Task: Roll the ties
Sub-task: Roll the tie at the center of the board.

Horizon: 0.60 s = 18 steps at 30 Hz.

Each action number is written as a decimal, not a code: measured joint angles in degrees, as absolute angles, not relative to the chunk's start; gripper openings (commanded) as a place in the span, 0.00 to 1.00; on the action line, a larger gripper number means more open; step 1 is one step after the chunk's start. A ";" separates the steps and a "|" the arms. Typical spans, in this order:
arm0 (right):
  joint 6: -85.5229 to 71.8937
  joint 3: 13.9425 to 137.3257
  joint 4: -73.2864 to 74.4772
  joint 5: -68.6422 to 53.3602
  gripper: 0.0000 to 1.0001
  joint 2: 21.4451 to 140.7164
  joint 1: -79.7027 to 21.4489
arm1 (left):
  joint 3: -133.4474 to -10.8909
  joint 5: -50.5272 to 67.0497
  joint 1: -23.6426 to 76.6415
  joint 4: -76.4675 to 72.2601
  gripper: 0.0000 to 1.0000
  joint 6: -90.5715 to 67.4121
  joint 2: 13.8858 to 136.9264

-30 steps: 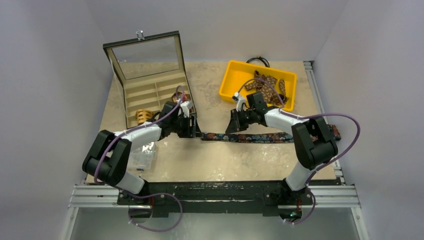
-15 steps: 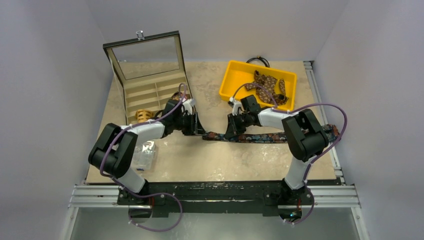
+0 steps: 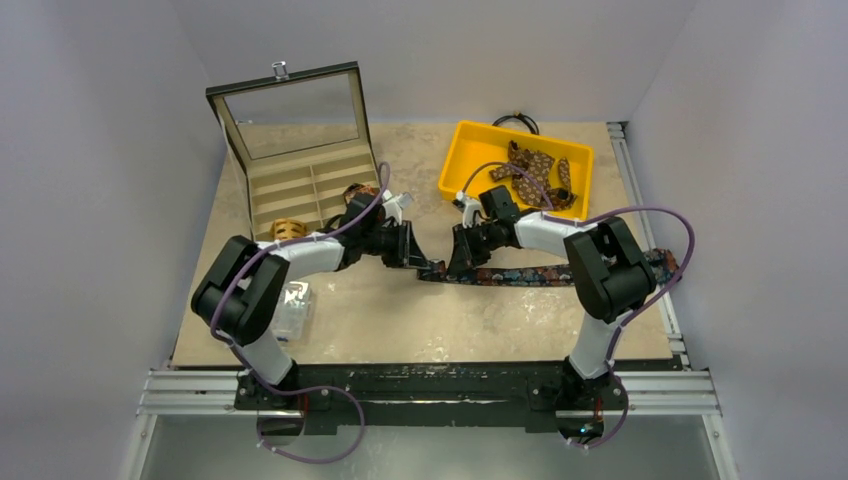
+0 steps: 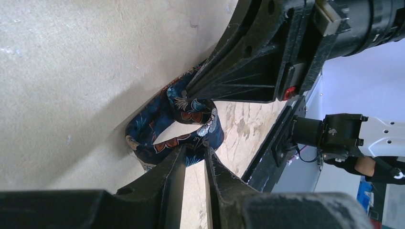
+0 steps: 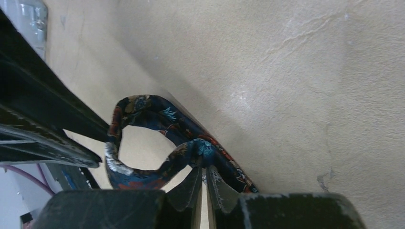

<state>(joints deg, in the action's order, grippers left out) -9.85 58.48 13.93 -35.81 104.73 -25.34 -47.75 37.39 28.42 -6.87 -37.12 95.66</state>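
Table (image 3: 430,320) is beige and mottled, with both arms bolted at the near edge. Box (image 3: 300,185) sits back left, glass lid (image 3: 290,110) standing open, slatted compartments inside. Left arm (image 3: 300,260) reaches in toward table centre, and right arm (image 3: 590,260) folds back and reaches left toward the same spot. Yellow bin (image 3: 462,150) sits back right with brown ties (image 3: 535,170) heaped loose in it, not rolled. Navy tie (image 3: 530,275) lies flat across the table from the centre to the right edge, passing under the right arm. Its left end is curled up into a loose open loop, seen in the left wrist view (image 4: 157,138) and the right wrist view (image 5: 143,114). Left gripper (image 3: 425,262) is low at that loop, jaws narrow, tips pinching the loop's edge (image 4: 195,155). Right gripper (image 3: 455,268) sits just beside it, facing it, jaws almost together and clamped on the navy tie where the loop crosses the flat strip (image 5: 204,174). The two grippers are near each other with the loop between them. A tan coil (image 3: 287,231) sits in the box's near compartment. A clear plastic item (image 3: 290,305) lies on the table by the left arm; can't tell what it is. A black cable (image 3: 515,120) loops behind the bin.
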 measured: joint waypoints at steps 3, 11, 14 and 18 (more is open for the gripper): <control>-9.52 59.24 15.16 -37.01 0.16 104.62 -25.36 | -48.60 37.78 28.93 -6.85 0.20 -37.52 96.99; -5.87 59.66 22.15 -38.26 0.49 99.61 -24.60 | -51.07 37.91 29.50 -6.76 0.20 -37.89 99.35; -5.37 59.64 23.44 -39.59 0.53 97.30 -23.62 | -51.96 37.87 30.11 -6.59 0.20 -37.85 100.51; -6.48 59.55 22.85 -41.01 0.51 96.25 -22.96 | -52.77 37.89 30.50 -6.15 0.19 -37.69 102.02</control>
<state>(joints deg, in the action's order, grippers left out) -6.48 59.55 22.85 -41.01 96.25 -22.96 -52.77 37.89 30.50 -6.15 -37.69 102.02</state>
